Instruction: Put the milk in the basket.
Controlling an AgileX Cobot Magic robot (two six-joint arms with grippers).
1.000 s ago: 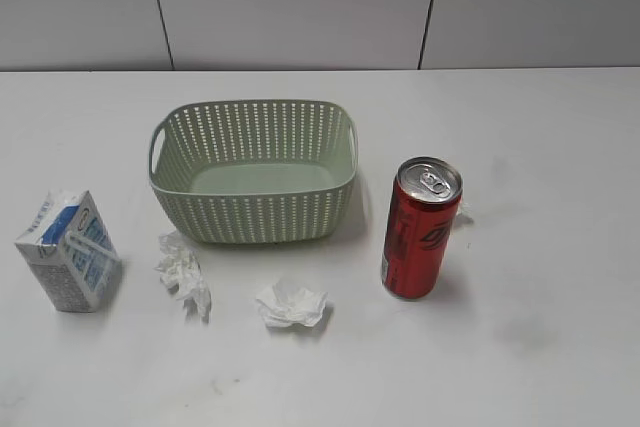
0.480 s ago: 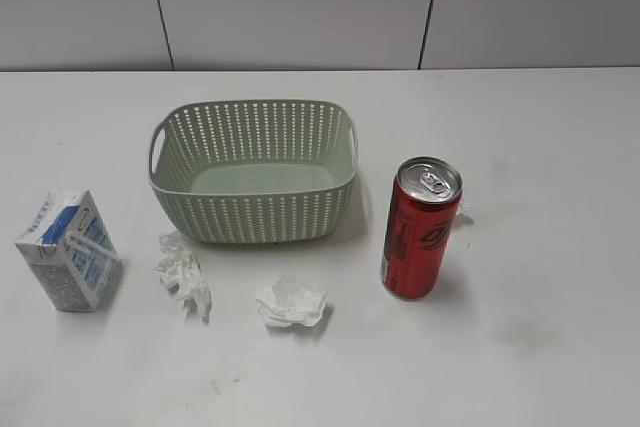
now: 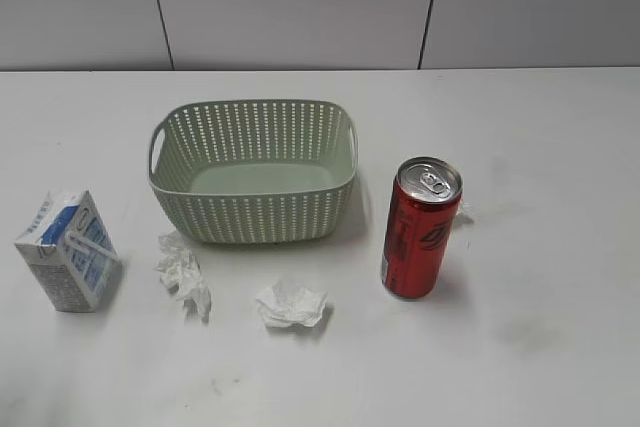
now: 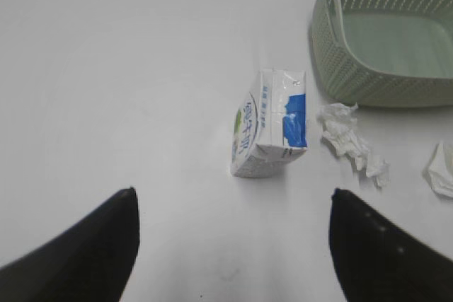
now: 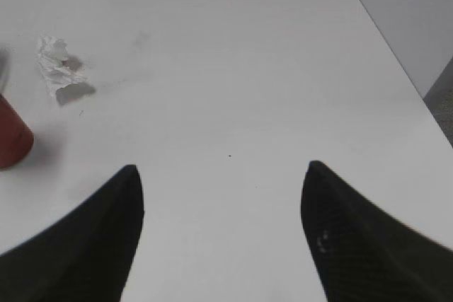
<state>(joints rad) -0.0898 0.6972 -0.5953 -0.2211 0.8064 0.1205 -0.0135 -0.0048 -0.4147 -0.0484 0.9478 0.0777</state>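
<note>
No change from the earlier frames: milk carton stayed at left edge of the table, well left of the basket, tissues between. Left gripper and right gripper both wide open, empty; fingertips visible. Red can cut off at frame left.

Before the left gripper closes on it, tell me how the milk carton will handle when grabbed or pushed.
The milk is a small paperboard box, so probably light, and its walls may dent under a hard squeeze. It stands upright on a narrow base, so a push high up would likely tip it. Its flat sides should suit the open left gripper, though the glossy print may be slightly slippery.
</note>
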